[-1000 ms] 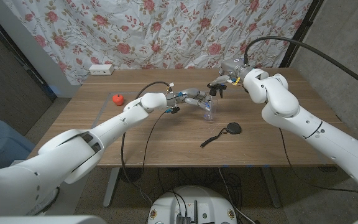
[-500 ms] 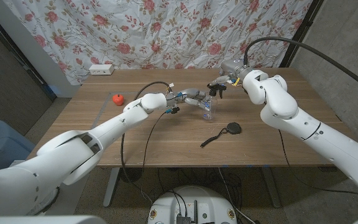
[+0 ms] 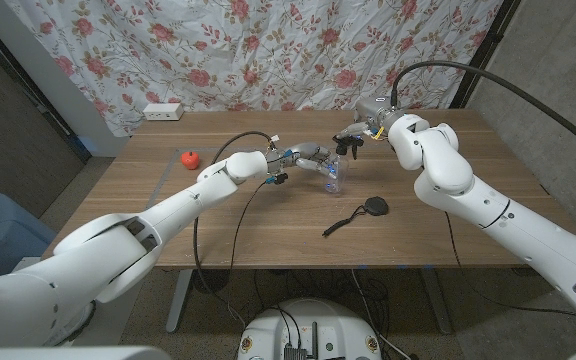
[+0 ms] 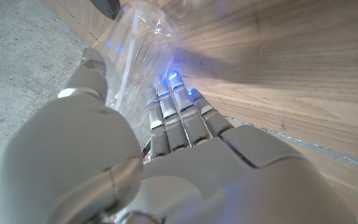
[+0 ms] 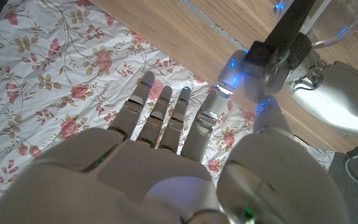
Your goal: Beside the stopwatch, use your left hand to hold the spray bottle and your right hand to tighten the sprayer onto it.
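The clear spray bottle (image 3: pixel 334 174) stands upright near the middle of the wooden surface (image 3: pixel 268 225), toward its far half. The left hand (image 3: pixel 309 156) reaches in from the bottle's left and grips it; in the left wrist view the fingers (image 4: pixel 178 118) lie together along the transparent body (image 4: pixel 143 43) with the thumb (image 4: pixel 91 68) on the opposite side, so the bottle sits pinched between them.

At the bottle's top is the black sprayer (image 3: pixel 349 141). The right hand (image 3: pixel 360 133) comes from the right and meets it there. In the right wrist view the thumb (image 5: pixel 267 121) and the nearest finger (image 5: pixel 217 98) close on the black sprayer head (image 5: pixel 283 40), while the other fingers (image 5: pixel 157 112) stretch straight and slightly apart over the flowered curtain (image 5: pixel 55 74) behind the surface.

The black stopwatch (image 3: pixel 374 207) lies on the surface just in front of and to the right of the bottle, its cord (image 3: pixel 340 224) trailing toward the near edge. A small red object (image 3: pixel 191 158) sits well apart to the left, and a white power strip (image 3: pixel 163 112) rests at the far left edge.
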Robot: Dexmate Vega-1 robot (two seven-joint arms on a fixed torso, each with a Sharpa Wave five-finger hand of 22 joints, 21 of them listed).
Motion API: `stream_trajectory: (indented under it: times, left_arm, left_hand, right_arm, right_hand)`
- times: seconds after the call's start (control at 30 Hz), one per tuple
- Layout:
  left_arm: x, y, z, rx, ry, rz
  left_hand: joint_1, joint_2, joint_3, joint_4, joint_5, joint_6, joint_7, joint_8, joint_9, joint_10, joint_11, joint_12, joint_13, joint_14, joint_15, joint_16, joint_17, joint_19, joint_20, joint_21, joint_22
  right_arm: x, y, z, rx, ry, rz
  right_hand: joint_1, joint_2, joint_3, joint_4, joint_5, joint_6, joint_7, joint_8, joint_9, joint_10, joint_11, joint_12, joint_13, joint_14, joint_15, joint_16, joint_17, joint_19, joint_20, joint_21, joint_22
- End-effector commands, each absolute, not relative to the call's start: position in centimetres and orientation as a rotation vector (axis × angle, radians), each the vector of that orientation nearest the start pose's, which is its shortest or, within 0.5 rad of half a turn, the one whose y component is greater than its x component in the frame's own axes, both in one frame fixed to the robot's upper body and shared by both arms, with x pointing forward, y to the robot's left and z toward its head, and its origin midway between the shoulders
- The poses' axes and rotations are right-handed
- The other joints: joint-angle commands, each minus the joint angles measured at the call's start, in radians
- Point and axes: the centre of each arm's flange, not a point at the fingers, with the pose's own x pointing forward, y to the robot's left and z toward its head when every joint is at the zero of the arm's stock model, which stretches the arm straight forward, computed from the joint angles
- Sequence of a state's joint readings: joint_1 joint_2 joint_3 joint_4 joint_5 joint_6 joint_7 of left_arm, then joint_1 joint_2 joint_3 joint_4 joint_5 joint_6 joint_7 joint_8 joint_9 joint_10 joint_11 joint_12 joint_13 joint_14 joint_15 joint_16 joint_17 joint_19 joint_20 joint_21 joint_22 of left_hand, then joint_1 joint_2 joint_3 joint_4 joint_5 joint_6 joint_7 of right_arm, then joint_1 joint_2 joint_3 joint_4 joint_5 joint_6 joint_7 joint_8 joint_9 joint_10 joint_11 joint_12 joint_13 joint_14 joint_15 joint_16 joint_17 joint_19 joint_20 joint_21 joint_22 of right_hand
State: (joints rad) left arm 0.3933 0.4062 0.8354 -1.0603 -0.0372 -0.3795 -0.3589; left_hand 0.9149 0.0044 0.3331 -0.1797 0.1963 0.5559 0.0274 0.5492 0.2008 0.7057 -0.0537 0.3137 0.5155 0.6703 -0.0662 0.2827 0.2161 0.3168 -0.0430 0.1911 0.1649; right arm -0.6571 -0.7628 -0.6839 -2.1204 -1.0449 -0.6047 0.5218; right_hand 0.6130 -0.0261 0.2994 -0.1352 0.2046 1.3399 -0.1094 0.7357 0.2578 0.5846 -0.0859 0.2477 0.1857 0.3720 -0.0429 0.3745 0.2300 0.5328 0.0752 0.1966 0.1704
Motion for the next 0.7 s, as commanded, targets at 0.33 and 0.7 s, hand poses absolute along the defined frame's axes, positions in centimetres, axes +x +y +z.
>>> stream_trajectory:
  times: [0.33, 0.7]
  left_arm:
    - [66.21, 8.25, 1.75, 0.942, -0.664, -0.751]
    - [66.28, 8.11, 1.81, 0.942, -0.664, -0.759]
  left_hand:
    - [0.068, 0.084, 0.023, 0.013, 0.003, 0.175, -0.067, 0.35, 0.004, 0.116, -0.107, 0.005, 0.016, 0.013, -0.129, 0.0, 0.006, 0.011, -0.08, 0.005, 0.005]
    - [0.068, 0.084, 0.026, 0.012, 0.003, 0.177, -0.067, 0.351, 0.003, 0.118, -0.105, 0.004, 0.017, 0.015, -0.128, -0.002, 0.006, 0.012, -0.08, 0.005, 0.005]
  right_arm:
    - [52.24, -16.12, 10.44, -1.691, -0.413, -0.268]
    - [52.43, -16.14, 10.39, -1.645, -0.403, -0.264]
  right_hand:
    - [0.0, 0.009, -0.001, -0.002, 0.006, 0.033, 0.006, 0.015, -0.011, 0.03, 0.005, -0.003, 0.002, 0.028, -0.019, 0.012, 0.004, 0.018, -0.002, 0.005, 0.001]
    - [0.093, 0.041, 0.042, -0.04, -0.004, 0.05, 0.021, 0.039, -0.006, 0.051, 0.004, -0.012, 0.001, 0.044, -0.024, 0.013, -0.001, 0.024, -0.004, 0.003, 0.001]
